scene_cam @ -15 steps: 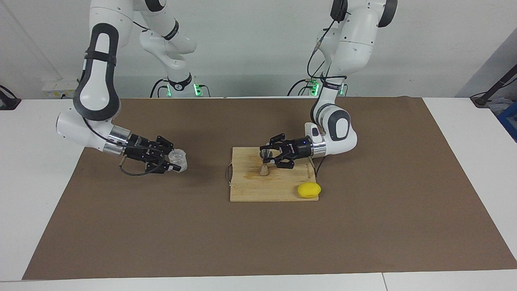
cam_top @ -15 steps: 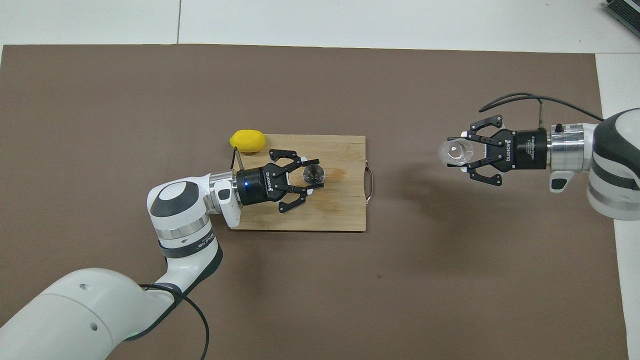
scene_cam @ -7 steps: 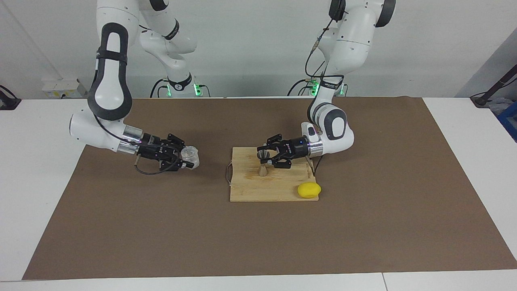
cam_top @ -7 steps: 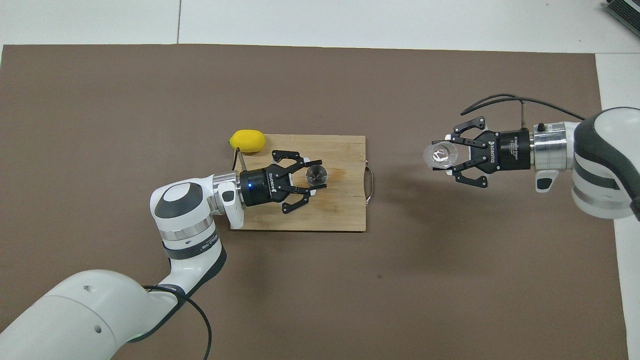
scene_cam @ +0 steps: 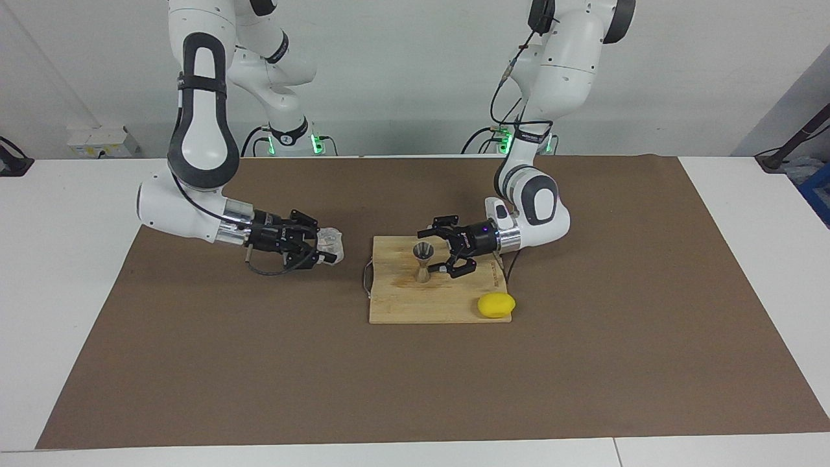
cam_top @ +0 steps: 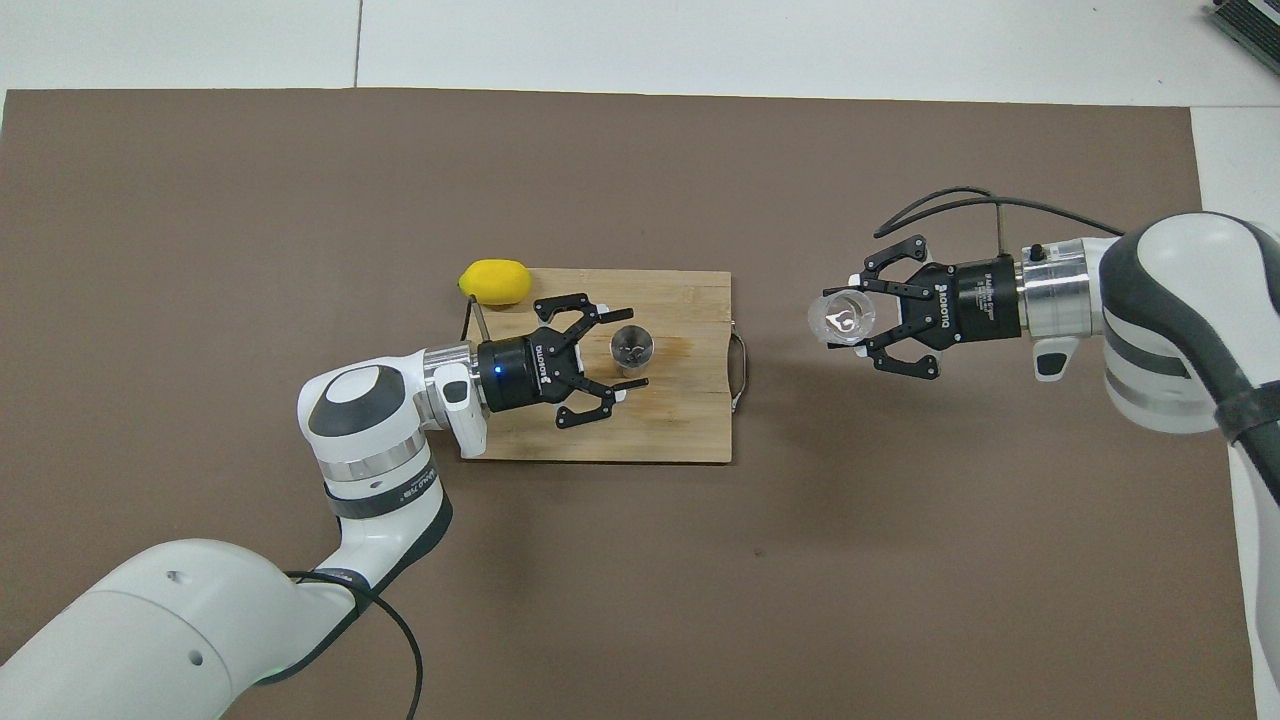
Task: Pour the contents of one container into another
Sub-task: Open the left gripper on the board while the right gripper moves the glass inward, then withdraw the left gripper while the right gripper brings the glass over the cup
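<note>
Here the right gripper (scene_cam: 322,250), fingers pinching the small faceted clear glass cup (scene_cam: 331,242), should tip slowly over the upright hourglass-shaped silver metal jigger (scene_cam: 423,262); the left gripper (scene_cam: 443,251) fingers are spread beside it.

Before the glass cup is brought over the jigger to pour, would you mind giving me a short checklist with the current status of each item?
1. Glass cup gripped by right gripper: ok.
2. Jigger upright on cutting board: ok.
3. Left gripper open, fingers apart from jigger: ok.
4. Cup over jigger: not ok, it is over the brown mat, off the board.
5. Lemon clear of the pouring path: ok.
6. Liquid in cup: cannot tell.
</note>
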You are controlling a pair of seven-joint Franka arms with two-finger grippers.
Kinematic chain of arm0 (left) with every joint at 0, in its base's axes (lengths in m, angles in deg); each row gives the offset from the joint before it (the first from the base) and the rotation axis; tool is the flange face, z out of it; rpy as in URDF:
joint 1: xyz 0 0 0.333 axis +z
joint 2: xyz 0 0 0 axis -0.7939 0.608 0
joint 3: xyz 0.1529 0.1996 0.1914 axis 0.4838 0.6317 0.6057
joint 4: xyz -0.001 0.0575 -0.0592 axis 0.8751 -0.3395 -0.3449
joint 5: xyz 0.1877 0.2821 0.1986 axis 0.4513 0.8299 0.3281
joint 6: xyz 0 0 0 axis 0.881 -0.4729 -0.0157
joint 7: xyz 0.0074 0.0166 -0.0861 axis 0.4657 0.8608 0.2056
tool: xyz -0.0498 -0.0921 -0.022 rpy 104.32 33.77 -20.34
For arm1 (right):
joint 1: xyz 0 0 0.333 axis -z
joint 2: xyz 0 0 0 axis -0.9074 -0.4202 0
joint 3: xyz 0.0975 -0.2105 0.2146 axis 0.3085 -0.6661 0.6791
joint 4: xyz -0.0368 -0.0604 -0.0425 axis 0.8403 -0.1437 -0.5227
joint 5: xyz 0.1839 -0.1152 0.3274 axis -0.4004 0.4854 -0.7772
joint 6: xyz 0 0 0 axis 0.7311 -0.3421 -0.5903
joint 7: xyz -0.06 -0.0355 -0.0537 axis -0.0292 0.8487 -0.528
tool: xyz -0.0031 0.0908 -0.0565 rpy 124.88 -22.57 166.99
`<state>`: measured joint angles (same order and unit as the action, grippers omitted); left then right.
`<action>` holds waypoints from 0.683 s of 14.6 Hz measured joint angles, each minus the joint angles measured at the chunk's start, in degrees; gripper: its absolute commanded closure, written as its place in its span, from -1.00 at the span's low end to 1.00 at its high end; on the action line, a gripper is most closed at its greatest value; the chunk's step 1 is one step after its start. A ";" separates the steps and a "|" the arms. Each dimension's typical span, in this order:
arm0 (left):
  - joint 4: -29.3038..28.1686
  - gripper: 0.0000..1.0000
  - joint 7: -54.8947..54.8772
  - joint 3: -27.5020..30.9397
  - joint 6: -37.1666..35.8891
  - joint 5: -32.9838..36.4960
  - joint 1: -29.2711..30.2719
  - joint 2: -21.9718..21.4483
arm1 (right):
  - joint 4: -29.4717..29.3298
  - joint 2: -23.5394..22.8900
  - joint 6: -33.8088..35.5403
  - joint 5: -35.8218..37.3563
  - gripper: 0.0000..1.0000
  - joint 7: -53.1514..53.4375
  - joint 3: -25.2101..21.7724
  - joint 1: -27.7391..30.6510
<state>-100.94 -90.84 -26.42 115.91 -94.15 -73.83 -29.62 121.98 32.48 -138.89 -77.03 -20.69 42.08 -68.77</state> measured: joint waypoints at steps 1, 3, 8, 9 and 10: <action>-0.27 -1.00 0.00 0.21 -0.01 0.00 0.07 0.00 | -0.13 0.00 0.00 0.02 1.00 0.15 -0.01 -0.47; -1.05 -1.00 0.00 0.51 -0.21 0.03 0.83 -0.05 | -0.23 0.00 -0.01 0.46 1.00 0.21 -0.01 -1.40; -3.72 -1.00 -0.02 0.70 -1.44 3.83 4.37 -1.81 | -0.61 0.00 -0.85 3.10 1.00 2.39 -0.01 -4.25; -4.21 -1.00 -0.02 0.73 -2.02 5.80 5.67 -2.40 | -0.89 0.00 -1.23 3.26 1.00 3.25 0.00 -4.86; -4.53 -1.00 -0.02 0.78 -2.88 8.24 7.31 -3.01 | -1.27 0.00 -1.81 3.40 1.00 4.45 0.01 -5.43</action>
<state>-105.47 -90.85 -25.64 113.02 -85.91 -66.53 -32.63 120.71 32.48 -140.70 -73.63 -16.24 42.09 -74.20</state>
